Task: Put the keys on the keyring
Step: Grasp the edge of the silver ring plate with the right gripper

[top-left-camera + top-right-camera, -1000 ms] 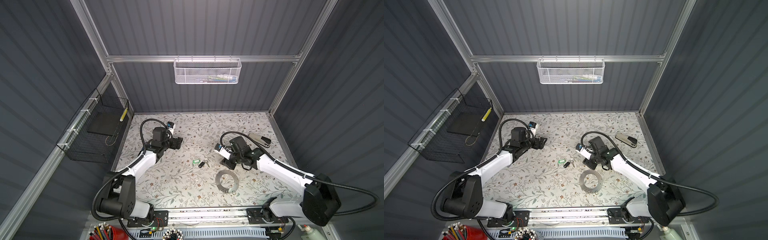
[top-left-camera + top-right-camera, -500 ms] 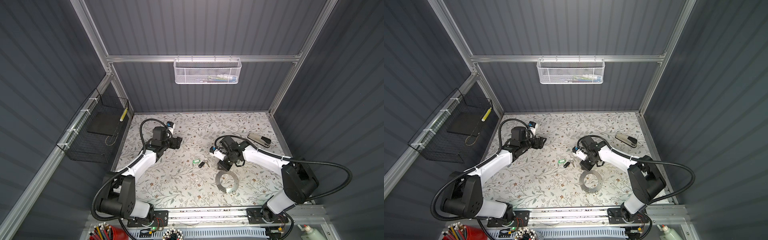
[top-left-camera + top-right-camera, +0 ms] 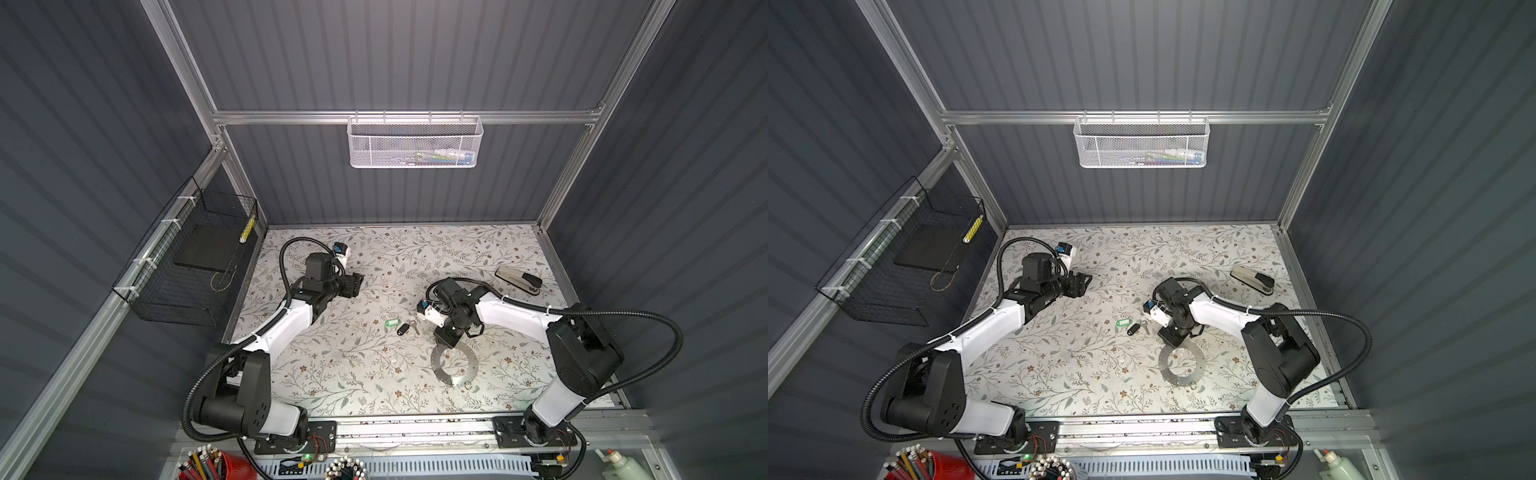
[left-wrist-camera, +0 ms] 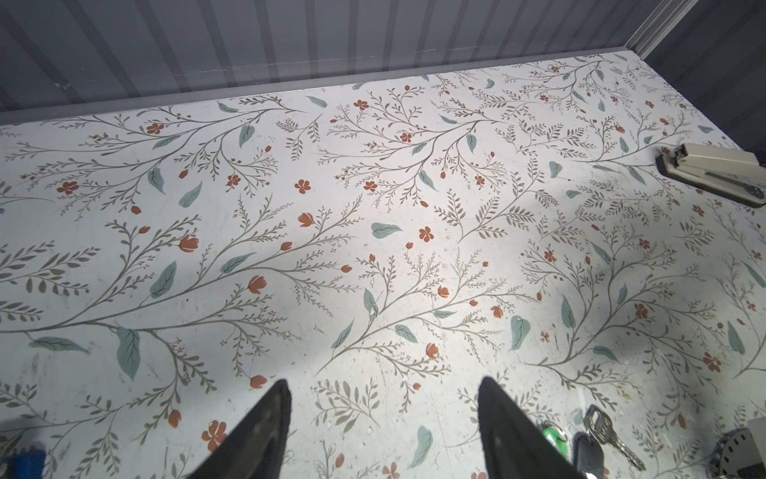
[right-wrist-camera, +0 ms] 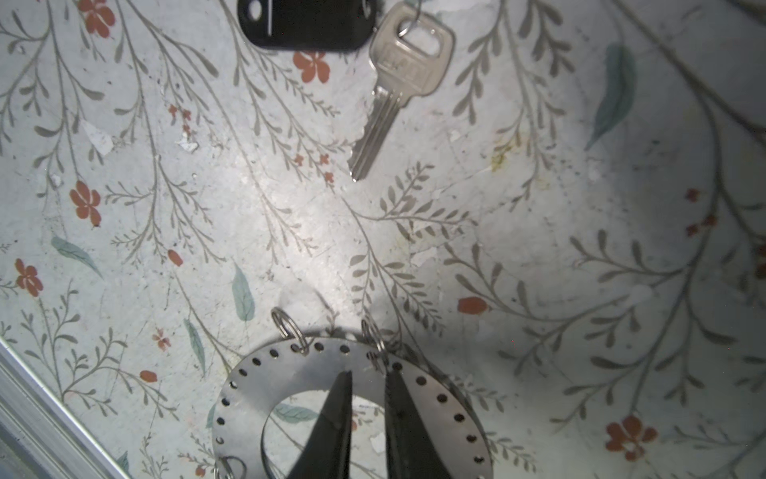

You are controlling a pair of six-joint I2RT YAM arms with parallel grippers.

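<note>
Right gripper (image 5: 365,375) swung down over keyring (image 5: 259,387) rim, jaws slightly parted, keyring partly cut off, left gripper (image 4: 384,381) spread, empty

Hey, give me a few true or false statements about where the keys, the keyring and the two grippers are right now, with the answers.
1. The green tag lies on the table next to the black tag. True.
2. The left gripper holds the silver key. False: it is open and empty, and the silver key lies on the table.
3. The right gripper is at the keyring's band. True.
4. The stapler rests on the keyring. False: it lies apart, toward the table's back right in both top views.
5. The silver key is threaded on the keyring. False: it lies on the table, apart from it.
</note>
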